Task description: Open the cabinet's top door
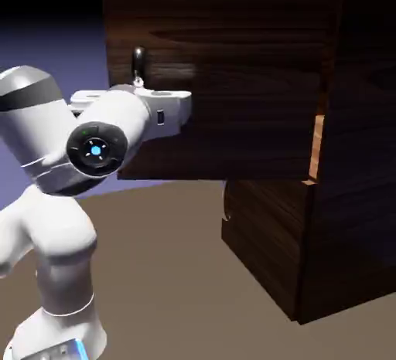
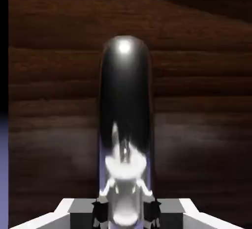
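At the cabinet [image 1: 340,219] front: top door [image 1: 232,80], swung wide open toward the arm, hinge side at the orange edge [image 1: 315,150]. Handle [image 2: 125,115], curved dark metal, near the door's free edge. Gripper [image 2: 125,211] clamped shut on the handle. Handling advice: follow the door's arc about the hinge, keep the clamp square, avoid twisting or pulling straight outward.

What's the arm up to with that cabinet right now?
The white arm's gripper is shut on the metal handle of the cabinet's top door. The door already stands swung out from the cabinet's front, showing an orange edge behind it. The lower panel is closed.
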